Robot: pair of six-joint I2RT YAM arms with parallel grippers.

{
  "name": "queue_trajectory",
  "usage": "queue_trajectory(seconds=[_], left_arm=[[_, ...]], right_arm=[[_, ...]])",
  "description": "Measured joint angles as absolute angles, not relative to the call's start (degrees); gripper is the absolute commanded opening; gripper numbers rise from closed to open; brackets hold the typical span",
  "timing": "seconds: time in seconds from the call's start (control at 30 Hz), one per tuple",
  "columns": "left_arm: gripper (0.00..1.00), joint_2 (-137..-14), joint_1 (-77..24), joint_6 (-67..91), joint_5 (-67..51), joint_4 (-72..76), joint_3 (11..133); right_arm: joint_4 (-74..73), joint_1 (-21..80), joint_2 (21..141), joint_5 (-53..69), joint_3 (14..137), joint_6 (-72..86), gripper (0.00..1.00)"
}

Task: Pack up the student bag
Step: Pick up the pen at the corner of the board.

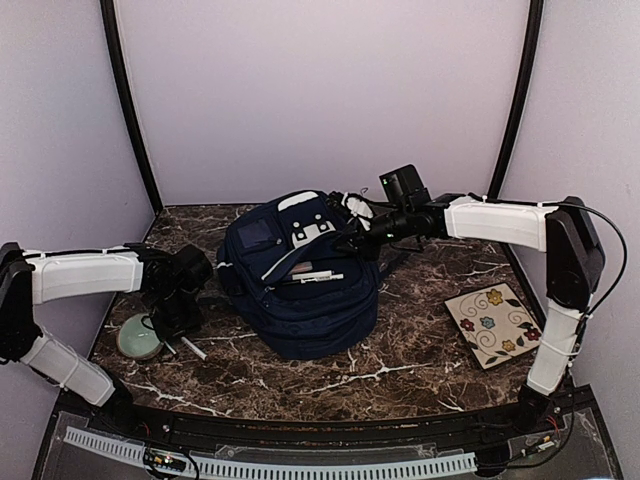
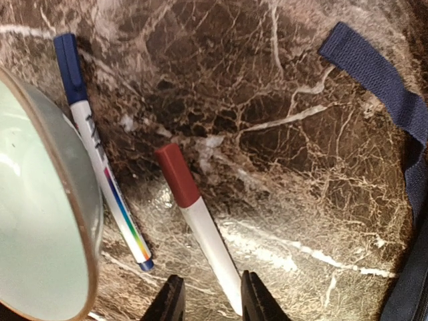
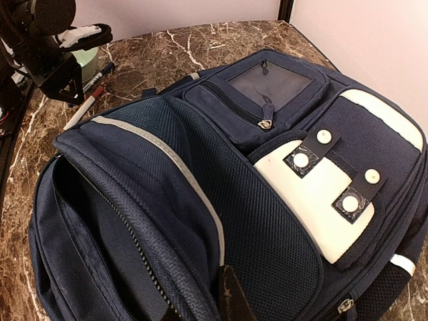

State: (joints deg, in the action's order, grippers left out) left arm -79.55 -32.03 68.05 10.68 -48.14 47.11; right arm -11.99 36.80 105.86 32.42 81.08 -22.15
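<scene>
The student bag (image 1: 300, 280) is a navy backpack with white patches, lying in the middle of the table with one compartment (image 3: 80, 227) gaping. My right gripper (image 3: 204, 301) is shut on the grey-striped edge of its flap (image 1: 345, 243). My left gripper (image 2: 210, 301) points down at the table left of the bag (image 1: 178, 333). Its jaws are open, and the white end of a red-capped marker (image 2: 200, 227) lies between them, close to the right finger (image 2: 257, 301). A blue-capped pen (image 2: 100, 154) with a rainbow stripe lies beside the marker.
A pale green bowl (image 2: 33, 241) sits just left of the pen (image 1: 138, 338). A loose navy strap (image 2: 374, 73) of the bag trails over the marble. A flowered tile (image 1: 493, 325) lies at the right of the table. Flat walls close in the back.
</scene>
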Motion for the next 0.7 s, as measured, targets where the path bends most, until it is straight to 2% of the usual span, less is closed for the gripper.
queue_trajectory(seconds=[0.47, 0.7], left_arm=[[0.23, -82.5, -32.0, 72.3, 6.7, -43.7, 44.2], [0.14, -84.2, -32.0, 71.9, 6.0, -41.3, 44.1]], right_arm=[[-12.0, 36.7, 105.9, 32.8, 81.1, -22.0, 0.0], [-11.9, 36.7, 105.9, 32.8, 80.9, -22.0, 0.0]])
